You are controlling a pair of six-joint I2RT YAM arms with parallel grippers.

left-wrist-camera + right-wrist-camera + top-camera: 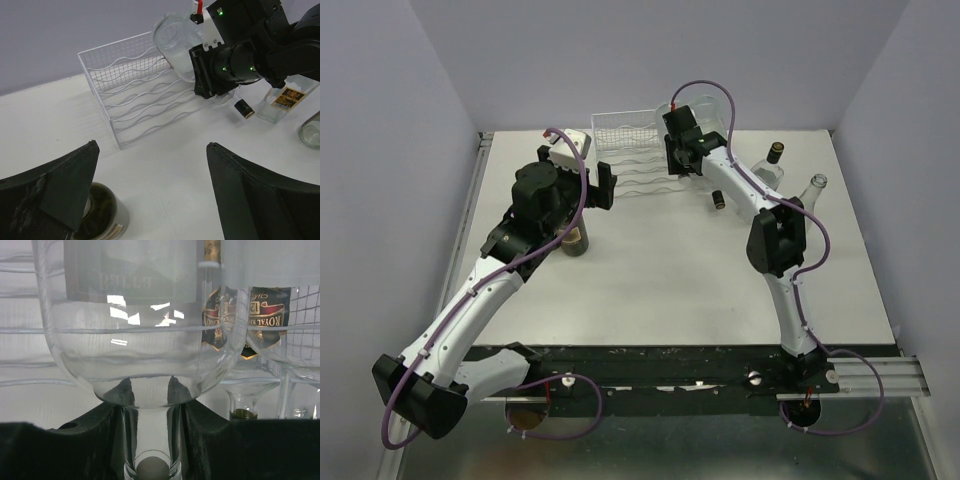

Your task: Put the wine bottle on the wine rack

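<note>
The white wire wine rack stands at the back of the table and also shows in the left wrist view. My right gripper is shut on the neck of a clear glass wine bottle and holds it at the rack's right end, base pointing away from me. The black fingers clamp the neck on both sides. My left gripper is open and empty over bare table in front of the rack. A dark green bottle stands beside its left finger.
A clear labelled bottle and another clear bottle are at the right rear. A dark-capped bottle neck lies beside the right arm. The dark green bottle stands under the left arm. Walls enclose the table.
</note>
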